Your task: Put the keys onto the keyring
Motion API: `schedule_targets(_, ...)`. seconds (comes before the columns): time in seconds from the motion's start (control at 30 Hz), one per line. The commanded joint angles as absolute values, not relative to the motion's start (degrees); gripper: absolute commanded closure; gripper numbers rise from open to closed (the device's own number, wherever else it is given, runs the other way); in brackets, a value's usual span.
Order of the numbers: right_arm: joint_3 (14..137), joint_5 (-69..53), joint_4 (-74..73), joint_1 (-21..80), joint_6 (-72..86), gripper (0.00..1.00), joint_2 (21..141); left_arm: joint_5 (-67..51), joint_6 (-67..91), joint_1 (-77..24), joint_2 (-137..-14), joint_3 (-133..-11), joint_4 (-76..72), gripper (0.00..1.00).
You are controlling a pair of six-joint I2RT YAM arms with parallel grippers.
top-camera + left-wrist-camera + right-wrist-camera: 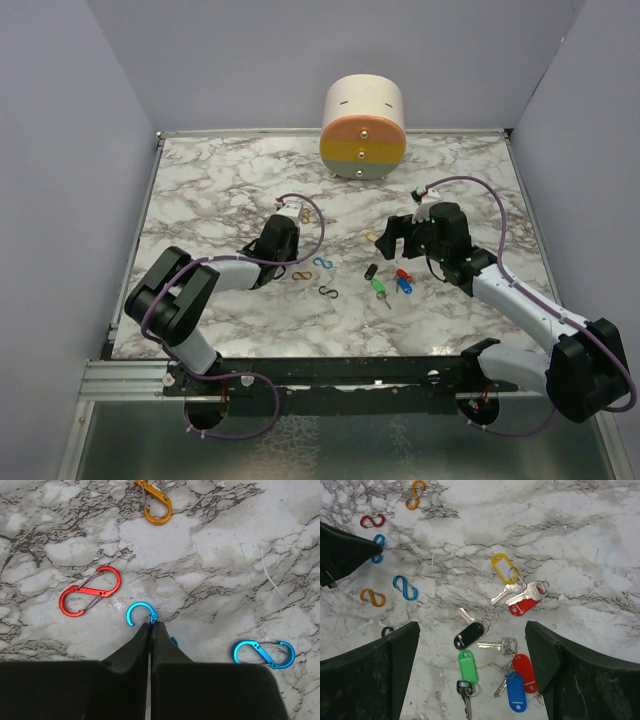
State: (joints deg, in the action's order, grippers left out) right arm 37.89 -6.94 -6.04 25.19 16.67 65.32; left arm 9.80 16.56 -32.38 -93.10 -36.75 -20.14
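**Table, marble pattern, white with grey veining, and what lies on it**

Far edge: one cream drum on its side, round face banded orange and yellow. Middle, leftward, S-shaped clips lying apart: orange clip, red clip, blue clip, second blue clip partly hidden, second orange clip, black clip nearest the front. Just right of these, a loose cluster of keys with plastic tags: yellow tag, red tag, black tag, green tag, second red tag just beside the blue tag. One bare silver key lies between them.
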Motion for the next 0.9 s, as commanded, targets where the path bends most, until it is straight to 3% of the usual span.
schedule_targets(0.0,39.62,-4.42,-6.59,25.58,16.67,0.12,66.25,10.11,16.6,-32.7,-91.59,-36.52,-13.9,1.0)
schedule_targets(0.23,41.76,-3.32,-8.52,25.58,17.48,0.14,71.63,9.74,16.96,-33.66,-84.21,-36.09,-12.39,1.0)
schedule_targets(0.37,43.77,-2.39,-9.32,25.58,17.58,0.23,75.22,8.55,17.32,-34.56,-79.25,-35.65,-11.75,1.0)
schedule_targets(0.7,50.63,0.84,-10.82,25.72,16.96,0.6,86.96,7.29,18.45,-37.04,-76.47,-36.16,-11.39,1.0)
schedule_targets(0.87,53.7,3.29,-11.83,26.84,16.37,0.62,91.2,7.13,18.68,-37.74,-76.97,-36.47,-11.62,1.0)
